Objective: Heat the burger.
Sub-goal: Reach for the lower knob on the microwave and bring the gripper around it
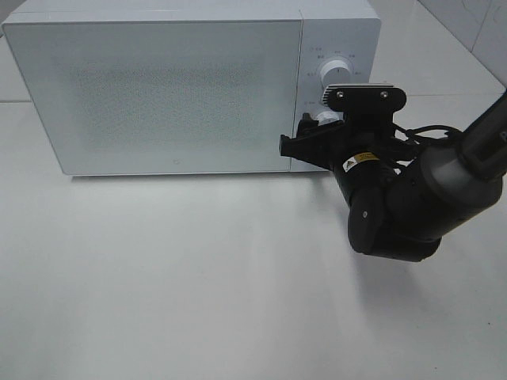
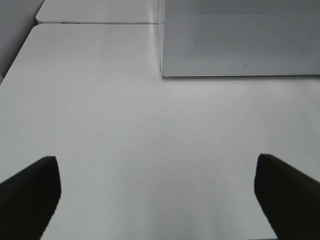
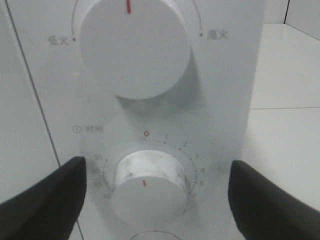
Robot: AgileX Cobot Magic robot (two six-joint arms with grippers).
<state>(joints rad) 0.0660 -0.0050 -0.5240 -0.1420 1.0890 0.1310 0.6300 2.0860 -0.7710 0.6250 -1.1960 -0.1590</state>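
Observation:
The burger is out of view. A white microwave (image 1: pixel 158 87) stands at the back of the table with its door shut. My right gripper (image 1: pixel 311 136) is up against the microwave's control panel. In the right wrist view this gripper (image 3: pixel 155 200) is open, one dark finger on each side of the lower timer knob (image 3: pixel 147 192), and neither finger touches it. The left gripper (image 2: pixel 157 200) hangs open over bare table, with nothing between its fingers, short of the microwave's front left corner (image 2: pixel 240 35). The exterior high view does not show the left arm.
Above the timer knob sits a larger power knob (image 3: pixel 132 45) with a red mark pointing up. The white table (image 1: pixel 198 277) stretches in front of the microwave. A second white surface (image 2: pixel 95 12) adjoins it behind a seam.

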